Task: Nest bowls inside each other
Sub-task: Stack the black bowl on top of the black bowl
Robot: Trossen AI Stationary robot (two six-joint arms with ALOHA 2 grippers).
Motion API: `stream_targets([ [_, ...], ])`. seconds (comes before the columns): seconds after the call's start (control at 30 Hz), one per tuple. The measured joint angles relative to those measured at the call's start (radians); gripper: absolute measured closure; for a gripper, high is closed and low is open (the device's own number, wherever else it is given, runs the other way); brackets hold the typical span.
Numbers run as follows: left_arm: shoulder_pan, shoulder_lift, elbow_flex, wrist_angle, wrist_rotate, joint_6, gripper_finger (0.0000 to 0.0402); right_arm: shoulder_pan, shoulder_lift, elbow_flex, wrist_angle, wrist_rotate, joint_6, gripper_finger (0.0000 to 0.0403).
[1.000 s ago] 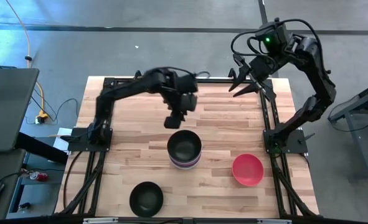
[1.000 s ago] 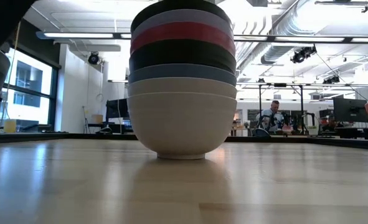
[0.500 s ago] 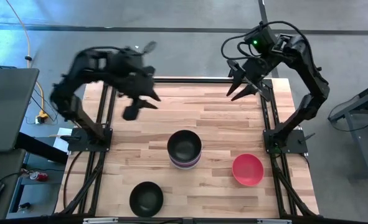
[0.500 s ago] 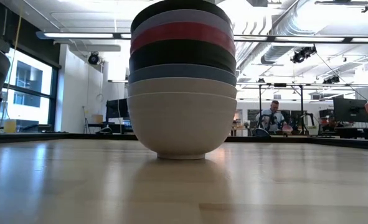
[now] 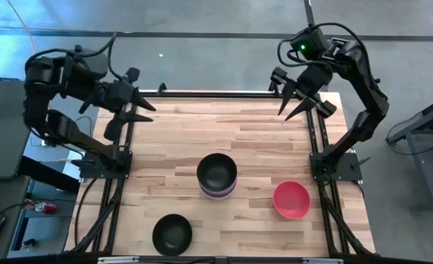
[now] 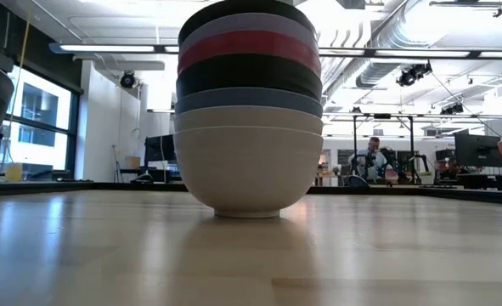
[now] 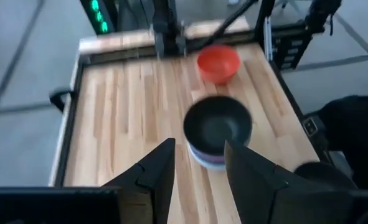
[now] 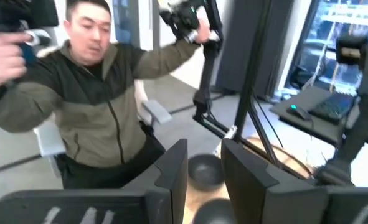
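Observation:
A stack of several nested bowls [image 5: 217, 176] stands on its white bottom bowl at the table's middle, with a black bowl on top; the low view [image 6: 249, 110] shows black, lavender, red, black, blue and white rims. A loose red bowl [image 5: 291, 199] sits upright at the near right. A loose black bowl [image 5: 172, 235] sits upright at the near left. My left gripper [image 5: 144, 112] is open and empty above the table's far left corner. My right gripper [image 5: 286, 114] is open and empty above the far right corner.
Black frame rails run along the table's left, right and far edges [image 5: 216, 94]. A person in an olive jacket [image 8: 103, 112] sits beyond the table's near side. Bare wood lies between the stack and the far edge [image 5: 223, 128].
My left gripper has swung up and away from just beyond the stack toward the table's far left corner, empty. My right gripper has shifted a little over the far right corner. The bowls have not moved.

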Motion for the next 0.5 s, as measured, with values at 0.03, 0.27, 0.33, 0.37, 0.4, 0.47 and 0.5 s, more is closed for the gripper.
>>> stream_targets([
  [0.03, 0.000, -0.016, -0.037, -0.001, -0.001, -0.009, 0.0272, 0.000, 0.000, 0.000, 0.000, -0.018, -0.003, 0.0313],
  [0.27, 0.000, -0.162, -0.430, 0.165, 0.038, -0.009, 0.0272, 0.035, -0.001, 0.000, 0.000, -0.200, -0.034, 0.0313],
  [0.33, 0.000, -0.209, -0.552, 0.249, 0.077, 0.004, 0.0272, 0.059, 0.000, 0.000, 0.000, -0.194, -0.022, 0.0313],
  [0.37, 0.001, -0.234, -0.607, 0.281, 0.082, 0.008, 0.0272, 0.070, 0.001, 0.000, 0.000, -0.191, -0.006, 0.0313],
  [0.4, 0.001, -0.258, -0.660, 0.307, 0.082, 0.012, 0.0272, 0.082, 0.003, 0.000, 0.000, -0.176, 0.012, 0.0313],
  [0.47, 0.001, -0.303, -0.751, 0.354, 0.082, 0.015, 0.0272, 0.102, 0.010, 0.000, 0.004, -0.115, 0.063, 0.0313],
  [0.5, 0.001, -0.323, -0.790, 0.368, 0.082, 0.013, 0.0272, 0.110, 0.017, 0.000, 0.010, -0.075, 0.093, 0.0313],
])
